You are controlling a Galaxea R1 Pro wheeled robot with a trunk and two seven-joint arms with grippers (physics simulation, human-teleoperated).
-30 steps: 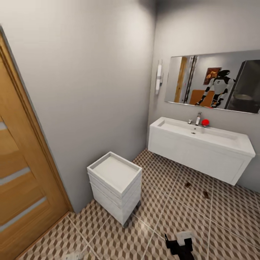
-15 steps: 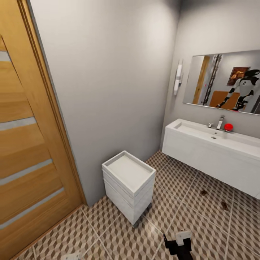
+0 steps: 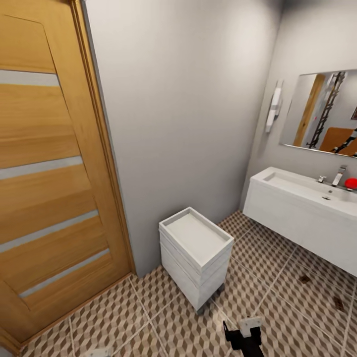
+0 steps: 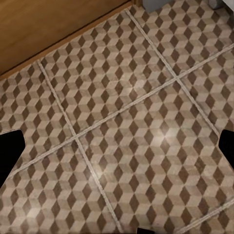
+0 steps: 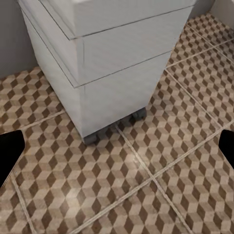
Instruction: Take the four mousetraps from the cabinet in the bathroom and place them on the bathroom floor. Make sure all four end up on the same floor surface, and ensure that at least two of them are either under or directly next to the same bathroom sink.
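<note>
On the left stands a wooden door [image 3: 49, 163] with pale stripes, beside a grey wall [image 3: 183, 109]. The cube-patterned floor [image 3: 124, 317] runs under a white drawer unit [image 3: 196, 255] at centre. Far right, a white sink [image 3: 302, 208] hangs below a mirror [image 3: 322, 114]. Two mousetraps [image 3: 304, 278] lie on the tiles under the sink. My left claw [image 4: 117, 146] and right claw [image 5: 117, 146] both hang spread wide over the floor, holding nothing.
</note>
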